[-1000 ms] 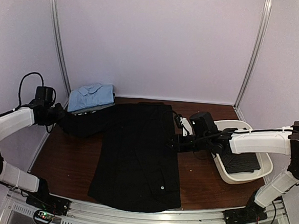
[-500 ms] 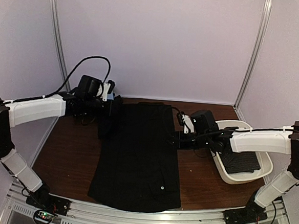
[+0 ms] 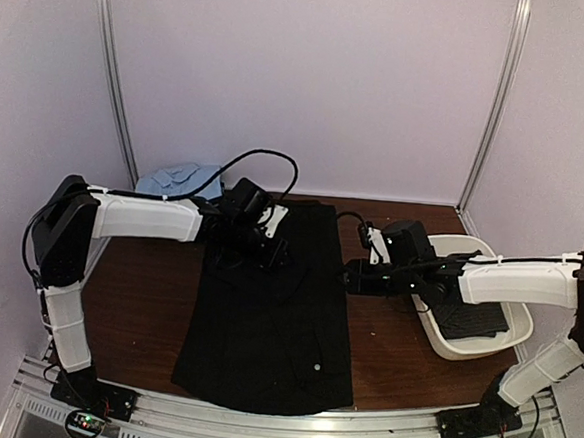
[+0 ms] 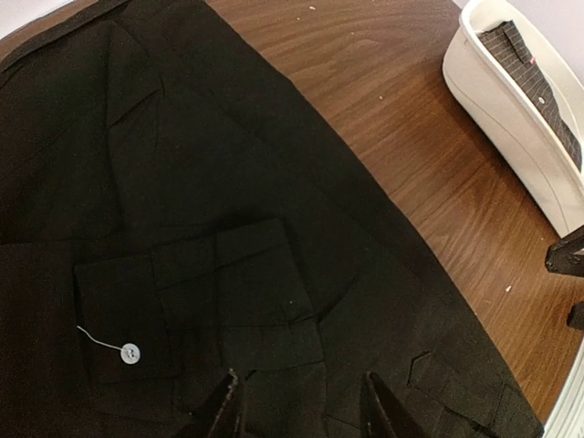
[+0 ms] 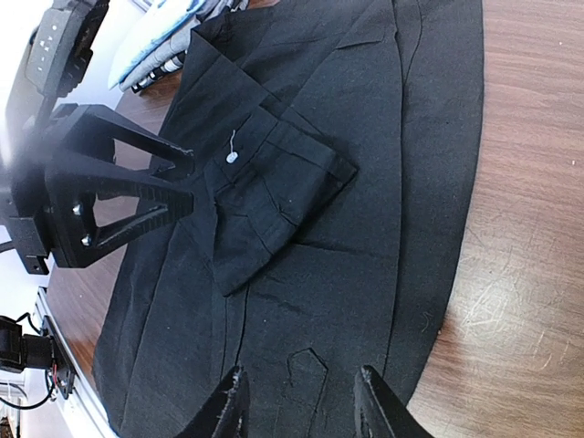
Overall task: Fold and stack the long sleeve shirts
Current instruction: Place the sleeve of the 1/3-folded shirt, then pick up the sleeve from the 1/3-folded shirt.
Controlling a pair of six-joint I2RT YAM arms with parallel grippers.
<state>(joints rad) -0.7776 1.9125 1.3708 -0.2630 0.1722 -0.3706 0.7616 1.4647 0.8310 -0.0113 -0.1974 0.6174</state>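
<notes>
A plain black long sleeve shirt (image 3: 270,318) lies flat down the middle of the table, its left sleeve folded across the chest. The sleeve cuff (image 4: 196,301) (image 5: 274,196) with its white button (image 4: 130,353) rests on the body. My left gripper (image 3: 273,250) (image 4: 301,412) hovers open just over that folded sleeve, nothing between its fingers. Open too, my right gripper (image 3: 348,279) (image 5: 301,406) hangs over the shirt's right edge. A second dark shirt with a fine pale pattern (image 3: 471,317) (image 4: 538,87) lies in the white bin.
The white bin (image 3: 460,355) (image 4: 511,109) stands on the right side of the brown table (image 3: 136,298). A folded light blue shirt (image 3: 179,179) (image 5: 164,36) sits at the back left. Purple walls close in the back and sides.
My left arm swung from the far left across to the shirt, carrying the sleeve onto the body, and its jaws opened and let go. The right arm barely moved.
</notes>
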